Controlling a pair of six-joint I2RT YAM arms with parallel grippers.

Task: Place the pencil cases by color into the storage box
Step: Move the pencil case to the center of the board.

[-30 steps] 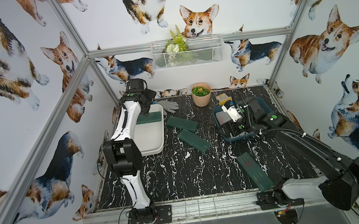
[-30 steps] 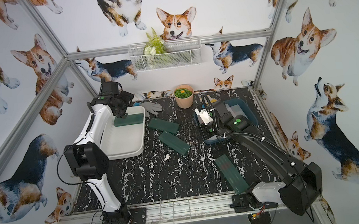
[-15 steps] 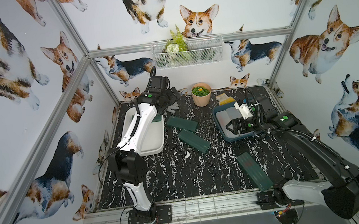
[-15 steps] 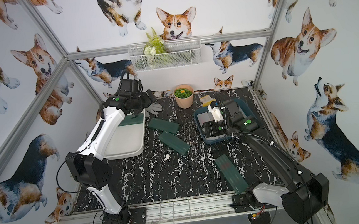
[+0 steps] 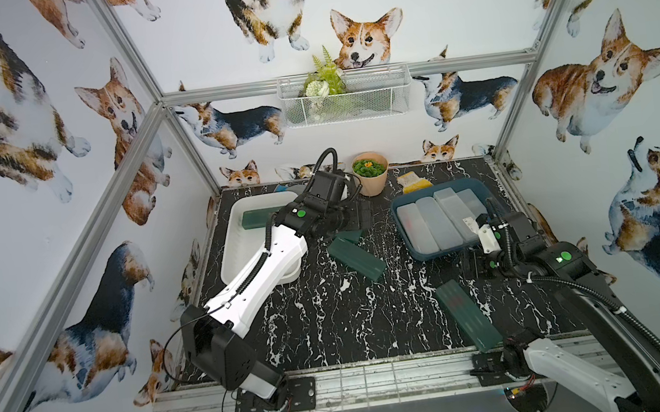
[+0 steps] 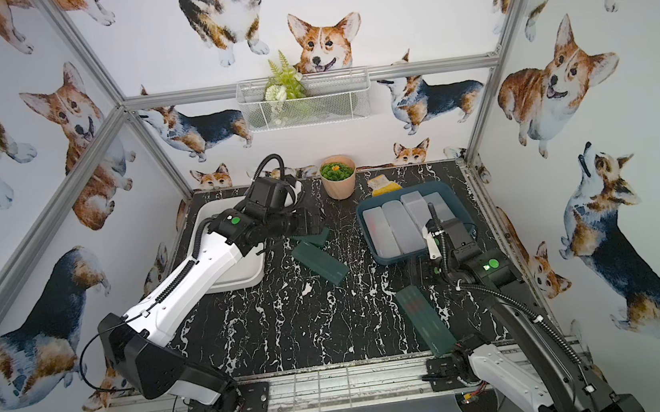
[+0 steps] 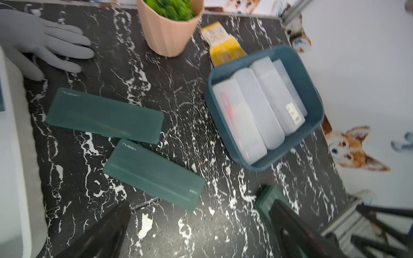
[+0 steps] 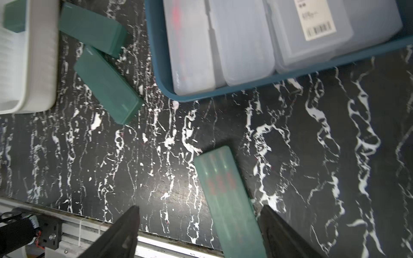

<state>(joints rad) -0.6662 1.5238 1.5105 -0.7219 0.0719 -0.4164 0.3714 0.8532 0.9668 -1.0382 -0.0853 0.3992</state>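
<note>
Two dark green pencil cases (image 5: 356, 254) (image 7: 105, 115) lie mid-table, one partly under my left arm in both top views. A third green case (image 5: 258, 218) rests in the white storage box (image 5: 236, 242). Another green one (image 5: 467, 316) (image 8: 225, 192) lies at the front right. Several frosted clear cases (image 5: 438, 220) (image 7: 257, 107) fill the teal storage box (image 5: 429, 256) (image 6: 364, 228). My left gripper (image 5: 363, 220) (image 7: 200, 207) hangs open above the mid-table pair. Over the far end of the front-right case my right gripper (image 5: 472, 265) (image 8: 200, 208) is open and empty, that case lying between its fingers' lines.
A tan plant pot (image 5: 370, 177) and a yellow packet (image 5: 413, 181) stand at the back. A grey glove (image 7: 44, 44) lies beside the white box. A wire basket (image 5: 344, 97) hangs on the back wall. A metal rail (image 5: 339, 385) runs along the front edge.
My left arm swung from the white box rightward to over the two green cases. My right gripper drew back out of the teal box toward the front-right green case.
</note>
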